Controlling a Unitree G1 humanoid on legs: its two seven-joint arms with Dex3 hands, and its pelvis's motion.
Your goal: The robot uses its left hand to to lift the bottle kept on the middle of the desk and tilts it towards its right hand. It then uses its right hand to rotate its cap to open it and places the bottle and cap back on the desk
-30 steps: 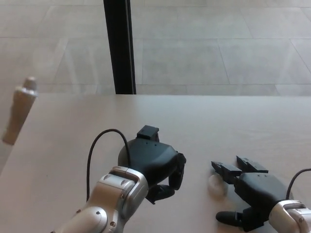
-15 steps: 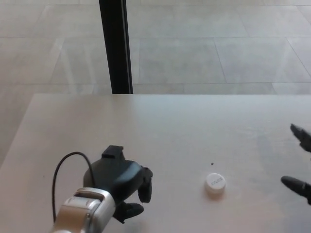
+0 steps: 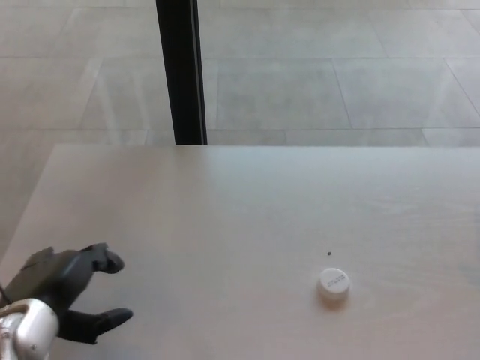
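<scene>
- Moving low at the near-left corner, the left hand has its fingers spread apart with nothing between them; it holds nothing, which fits a hand that is done with its share of the lifting.
- Only the hand and a bit of pale wrist show; the arm behind it is cut off by the picture's edge.
- No part of the right hand is visible, so nothing can be said of it beyond that.
- Well away from the left hand, toward the near-right part of the bench, the white cap lies flat on its own, with faint lettering on its upper face. It touches nothing else, so I judge it to be set down rather than dropped mid-turn.
- A tiny dark speck sits just beyond the cap.
- The bottle itself appears nowhere on the bench in this view; where it stands cannot be told.
- Beyond the far edge a dark upright post rises from a pale tiled floor.
- With the cap off and lying free, the task looks near its close.
</scene>
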